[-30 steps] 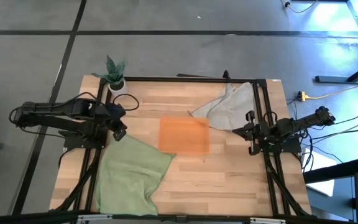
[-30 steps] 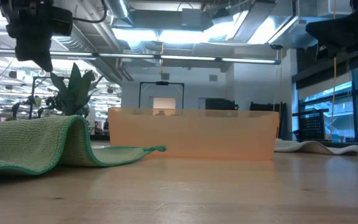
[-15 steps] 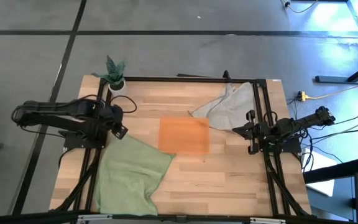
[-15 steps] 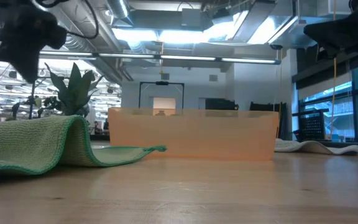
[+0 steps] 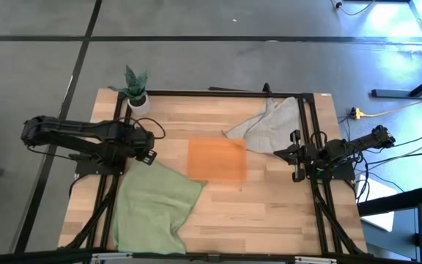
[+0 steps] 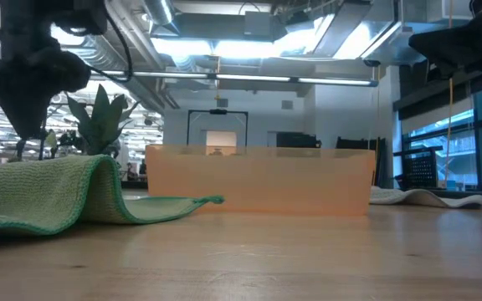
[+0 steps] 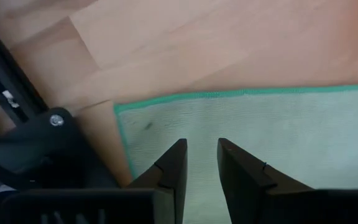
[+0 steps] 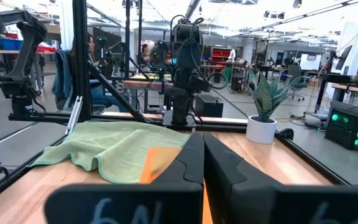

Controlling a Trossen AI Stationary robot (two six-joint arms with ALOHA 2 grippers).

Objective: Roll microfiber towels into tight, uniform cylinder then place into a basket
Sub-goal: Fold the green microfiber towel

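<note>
A green towel lies loosely spread on the table's near left, with a raised fold toward the middle. My left gripper points down just above it, near its far left corner. Its fingers stand a little open with nothing between them; the low view shows their tips clear of the cloth. The orange basket sits flat at the table's middle. A grey towel lies crumpled at the far right. My right gripper waits shut and level at the right edge.
A small white pot with a plant stands at the table's far left corner. Black frame rails run along the far edge and both sides. Bare wood shows in front of the basket and to its right.
My left gripper has come down toward the green towel's far left corner and has rolled about its own axis. The towels and the basket lie as before.
</note>
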